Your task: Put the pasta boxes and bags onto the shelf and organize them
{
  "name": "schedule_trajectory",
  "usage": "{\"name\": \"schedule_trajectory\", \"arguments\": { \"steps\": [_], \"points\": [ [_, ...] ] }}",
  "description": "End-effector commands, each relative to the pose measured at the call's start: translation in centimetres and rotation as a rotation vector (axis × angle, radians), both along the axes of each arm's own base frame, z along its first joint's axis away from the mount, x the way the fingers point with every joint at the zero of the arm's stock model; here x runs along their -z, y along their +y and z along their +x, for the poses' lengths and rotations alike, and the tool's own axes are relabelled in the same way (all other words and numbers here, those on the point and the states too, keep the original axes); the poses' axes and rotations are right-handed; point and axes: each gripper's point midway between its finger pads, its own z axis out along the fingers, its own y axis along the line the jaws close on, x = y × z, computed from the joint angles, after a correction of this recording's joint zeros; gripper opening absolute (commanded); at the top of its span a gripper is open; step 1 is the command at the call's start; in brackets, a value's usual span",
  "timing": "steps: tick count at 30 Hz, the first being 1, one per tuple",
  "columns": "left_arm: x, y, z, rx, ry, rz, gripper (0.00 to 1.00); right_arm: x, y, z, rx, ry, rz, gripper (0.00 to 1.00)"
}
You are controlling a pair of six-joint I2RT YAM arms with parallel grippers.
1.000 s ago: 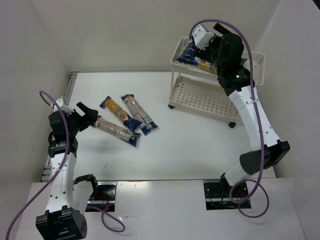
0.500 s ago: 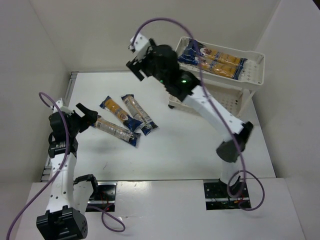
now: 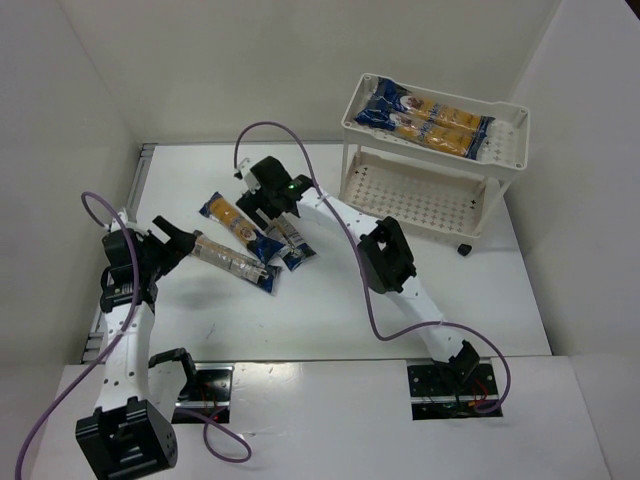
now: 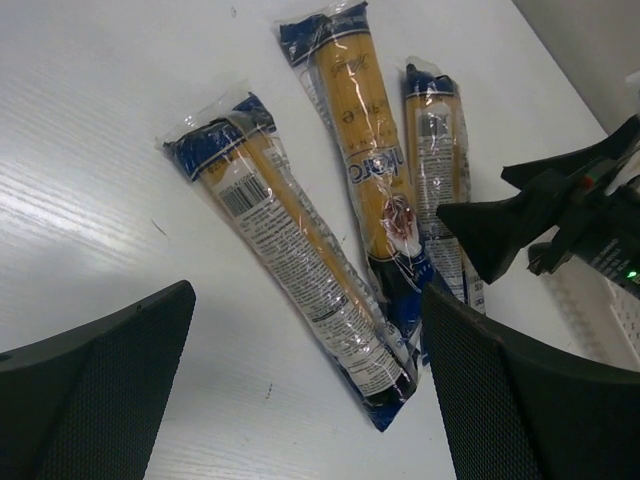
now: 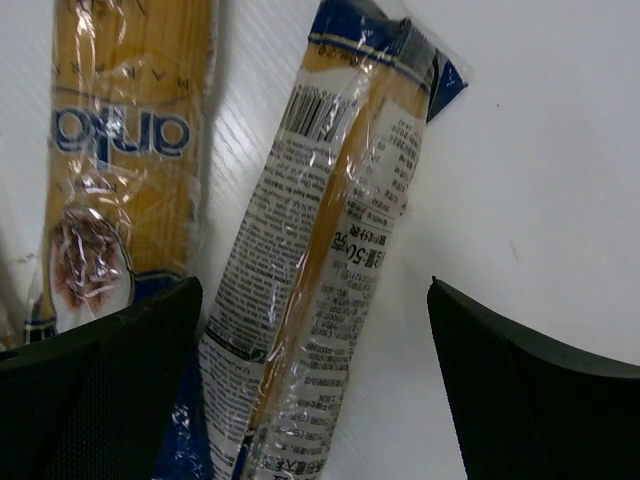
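Observation:
Three pasta packs lie side by side on the white table: the left one (image 3: pixel 232 262) (image 4: pixel 290 240), the middle one (image 3: pixel 240 228) (image 4: pixel 365 160) and the right one (image 3: pixel 283 235) (image 4: pixel 440 150). Two more packs (image 3: pixel 425 115) lie on the top tier of the cream shelf (image 3: pixel 520 130). My right gripper (image 3: pixel 262 205) (image 5: pixel 315 400) is open and empty, low over the right pack (image 5: pixel 320 260), jaws astride it. The middle pack (image 5: pixel 120 150) lies beside it. My left gripper (image 3: pixel 175 238) (image 4: pixel 300 400) is open and empty, just left of the left pack's end.
The shelf's lower tier (image 3: pixel 420 200) holds nothing. White walls close the table on the left, back and right. My right arm (image 3: pixel 385 260) stretches across the table's middle towards the packs.
My right arm has left the shelf's top tier and swung left and down to the packs on the table. The left arm has barely moved.

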Motion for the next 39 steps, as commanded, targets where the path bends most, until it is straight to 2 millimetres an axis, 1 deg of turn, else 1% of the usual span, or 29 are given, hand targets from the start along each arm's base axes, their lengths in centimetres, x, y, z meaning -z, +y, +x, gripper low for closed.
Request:
{"name": "schedule_trajectory", "arguments": {
  "steps": [1, 2, 4, 5, 7, 8, 9, 11, 12, 13, 14, 16, 18, 19, 21, 22, 23, 24, 26, 27, 28, 29, 31, 33, 35, 36, 37, 38, 39],
  "points": [
    [0.3, 0.0, 0.3, -0.009, -0.004, -0.035, 1.00, -4.5, 2.0, 1.9, 0.047, -0.047, 0.157, 0.98],
    [0.5, 0.0, 0.3, -0.009, 0.005, -0.038, 1.00, -4.0, 1.5, 2.7, 0.061, -0.046, 0.154, 0.98],
    [0.7, -0.2, 0.3, -0.001, 0.003, -0.042, 1.00, -3.3, 1.0, 3.2, 0.077, -0.027, 0.155, 0.98],
    [0.7, -0.2, 0.3, -0.005, 0.003, -0.050, 1.00, -2.7, 1.1, 3.1, 0.068, -0.014, 0.154, 0.98],
    [1.2, 0.0, 0.3, -0.015, 0.011, -0.053, 1.00, -1.1, 1.0, 1.7, 0.027, 0.051, 0.127, 0.98],
    [1.2, 0.1, 0.3, -0.015, 0.011, -0.053, 1.00, -0.9, 1.5, 0.6, -0.018, 0.097, 0.146, 0.98],
    [1.0, 0.1, 0.5, -0.015, 0.001, -0.050, 1.00, 0.4, 1.3, -0.2, -0.020, 0.143, 0.132, 0.98],
    [1.0, 0.1, 0.5, -0.015, 0.001, -0.050, 1.00, 0.2, 0.9, -0.1, -0.004, 0.131, 0.121, 0.98],
    [1.0, 0.1, 0.5, -0.015, 0.001, -0.050, 1.00, 1.3, 0.4, 0.0, 0.012, 0.135, 0.096, 0.98],
    [1.0, 0.1, 0.5, -0.015, 0.001, -0.050, 1.00, 1.3, 0.2, 0.2, 0.023, 0.127, 0.089, 0.98],
    [1.0, 0.1, 0.5, -0.015, 0.001, -0.050, 1.00, 2.2, -0.1, 0.4, 0.033, 0.120, 0.064, 0.98],
    [1.0, 0.1, 0.5, -0.015, 0.001, -0.050, 1.00, 3.6, -0.7, -0.1, 0.036, 0.151, 0.033, 0.98],
    [1.0, 0.3, 0.4, -0.018, 0.003, -0.037, 1.00, 4.6, -1.1, -0.5, 0.028, 0.164, 0.008, 0.98],
    [1.0, 0.3, 0.4, -0.018, 0.003, -0.037, 1.00, 5.1, -1.0, -1.2, 0.016, 0.170, -0.017, 0.98],
    [1.3, 0.3, 0.5, -0.014, 0.012, -0.032, 1.00, 5.9, -1.5, -1.5, 0.038, 0.156, -0.060, 0.98],
    [1.3, 0.3, 0.5, -0.014, 0.012, -0.032, 1.00, 7.0, -1.4, -2.1, 0.023, 0.168, -0.083, 0.98],
    [1.3, 0.3, 0.5, -0.014, 0.012, -0.032, 1.00, 7.0, -1.7, -1.9, 0.034, 0.158, -0.093, 0.98],
    [1.3, 0.3, 0.5, -0.014, 0.012, -0.032, 1.00, 7.3, -1.9, -2.0, 0.048, 0.162, -0.101, 0.89],
    [1.3, 0.5, 0.5, -0.022, 0.014, -0.028, 1.00, 7.3, -1.5, -2.4, 0.038, 0.162, -0.102, 0.71],
    [1.3, 0.5, 0.5, -0.022, 0.014, -0.028, 1.00, 7.3, -1.5, -2.4, 0.038, 0.162, -0.102, 0.40],
    [1.3, 0.5, 0.5, -0.022, 0.014, -0.028, 1.00, 7.3, -1.4, -2.5, 0.024, 0.164, -0.100, 0.18],
    [1.3, 0.5, 0.5, -0.022, 0.014, -0.028, 1.00, 6.2, -1.2, -2.4, 0.023, 0.150, -0.086, 0.00],
    [1.3, 0.5, 0.5, -0.022, 0.014, -0.028, 1.00, 3.9, -0.8, -1.8, 0.004, 0.108, -0.065, 0.00],
    [1.3, 0.5, 0.5, -0.022, 0.014, -0.028, 1.00, -0.9, -0.2, -1.1, -0.018, 0.032, -0.014, 0.00],
    [1.3, 0.5, 0.5, -0.022, 0.014, -0.028, 1.00, -5.2, -0.2, -0.4, -0.027, -0.052, 0.010, 0.00],
    [1.1, 0.5, 0.4, -0.022, 0.004, -0.024, 1.00, -10.0, 0.0, -0.4, -0.052, -0.144, 0.044, 0.00],
    [1.1, 0.5, 0.4, -0.022, 0.004, -0.024, 1.00, -12.8, 0.0, -0.2, -0.064, -0.198, 0.073, 0.00],
    [0.9, 0.5, 0.6, -0.021, -0.005, -0.021, 1.00, -15.4, 0.1, -0.7, -0.079, -0.249, 0.090, 0.00],
    [0.6, 0.5, 0.5, -0.021, -0.015, -0.018, 1.00, -20.4, 0.0, -1.8, -0.112, -0.344, 0.114, 0.00]
  ]
}}
